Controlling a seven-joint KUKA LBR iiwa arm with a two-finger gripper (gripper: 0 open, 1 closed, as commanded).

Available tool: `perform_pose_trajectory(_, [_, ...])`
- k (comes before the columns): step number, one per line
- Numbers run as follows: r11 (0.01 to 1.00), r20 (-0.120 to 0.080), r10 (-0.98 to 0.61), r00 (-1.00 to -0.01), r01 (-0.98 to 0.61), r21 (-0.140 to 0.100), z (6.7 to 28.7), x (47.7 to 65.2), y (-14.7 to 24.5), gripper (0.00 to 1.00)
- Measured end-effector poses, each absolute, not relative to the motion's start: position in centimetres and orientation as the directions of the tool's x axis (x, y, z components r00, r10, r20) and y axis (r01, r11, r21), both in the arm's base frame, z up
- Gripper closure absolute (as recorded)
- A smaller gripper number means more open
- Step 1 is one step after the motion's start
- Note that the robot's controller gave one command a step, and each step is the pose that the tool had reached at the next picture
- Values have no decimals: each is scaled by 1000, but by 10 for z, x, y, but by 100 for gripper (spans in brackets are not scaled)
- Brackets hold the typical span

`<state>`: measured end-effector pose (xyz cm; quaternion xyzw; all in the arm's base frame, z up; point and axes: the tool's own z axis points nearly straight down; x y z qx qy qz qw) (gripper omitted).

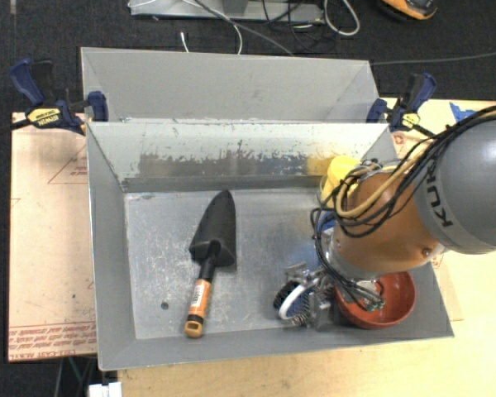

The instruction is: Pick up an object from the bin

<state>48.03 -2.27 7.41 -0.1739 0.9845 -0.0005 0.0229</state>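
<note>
My gripper point(301, 301) is down near the bin floor at the front right, partly hidden under the orange wrist cover. A red bowl point(394, 299) lies right beside it, in the front right corner, with its left part covered by the wrist. A garden trowel point(214, 241) with a black blade and an orange handle lies left of the gripper in the middle of the bin, blade toward the back wall and handle toward the front. There is bare floor between the trowel and the gripper.
A yellow thing point(338, 173) sits at the back right against the wall, half hidden behind the arm. The arm and its cables cover the right side of the bin.
</note>
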Motion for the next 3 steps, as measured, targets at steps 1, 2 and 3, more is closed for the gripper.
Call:
perform_pose_trajectory(1, [939, -45, -343, -938, -343, -9, 74, 480, -23, 100])
perform_pose_trajectory(2, [940, -48, -341, -939, -341, -8, 72, 481, -24, 100])
perform_pose_trajectory(3, [930, -44, -367, -929, -367, -7, 183, 493, -20, 100])
